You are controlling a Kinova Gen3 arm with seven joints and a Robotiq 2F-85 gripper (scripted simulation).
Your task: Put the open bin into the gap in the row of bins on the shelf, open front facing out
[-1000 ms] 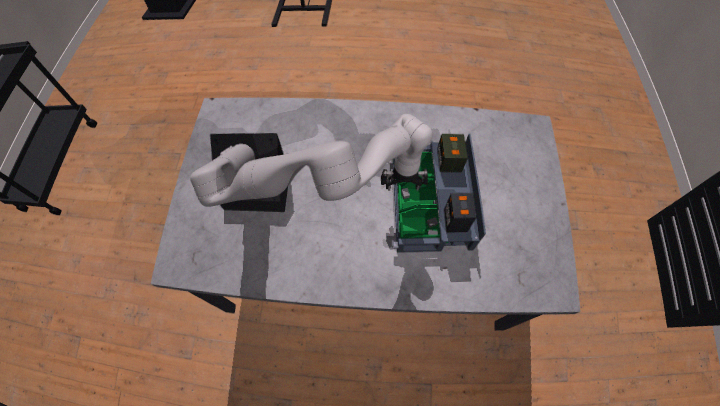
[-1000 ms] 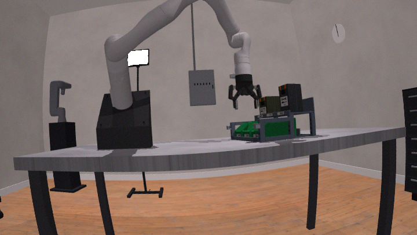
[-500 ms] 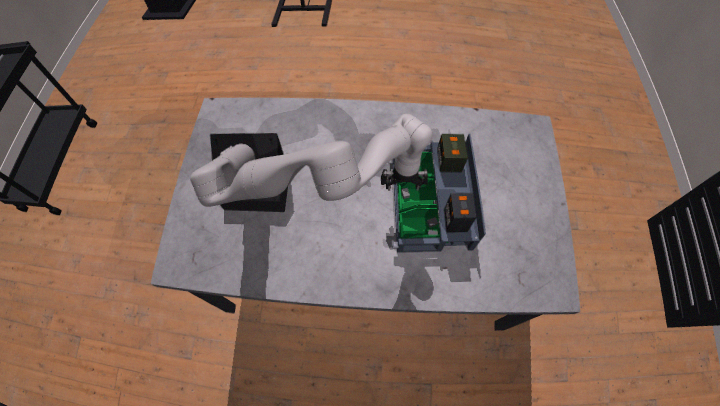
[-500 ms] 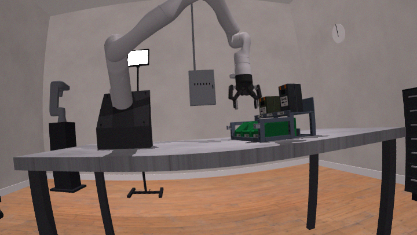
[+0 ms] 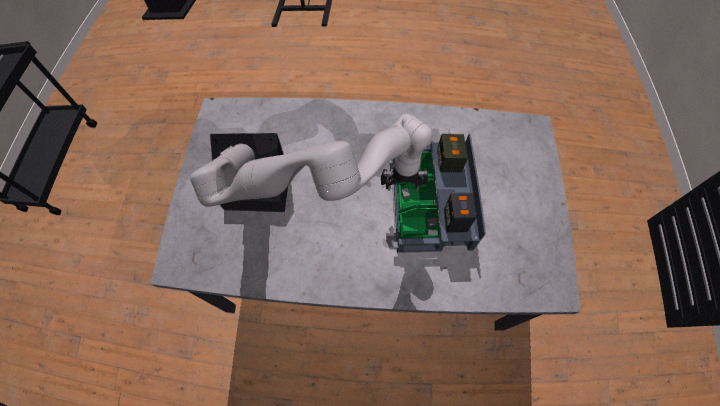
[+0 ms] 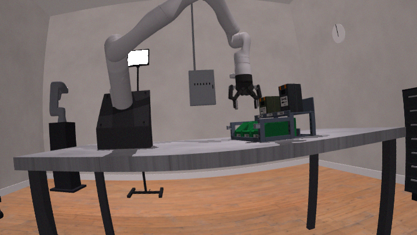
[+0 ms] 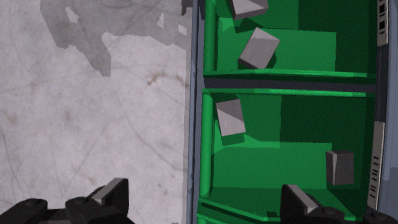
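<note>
I'm in what looks like a workshop or lab, with an electrical cabinet (image 6: 201, 87) and wheeled cart (image 5: 81, 107).

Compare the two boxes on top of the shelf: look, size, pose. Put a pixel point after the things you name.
The olive box (image 5: 452, 155) (image 6: 267, 107) is green-brown; the dark box (image 5: 459, 214) (image 6: 290, 97) is near-black. The dark box stands taller than the olive box in the exterior view. The olive box sits nearer the top edge of the top view, the dark box nearer the bottom. Both are upright with orange patches.
</note>
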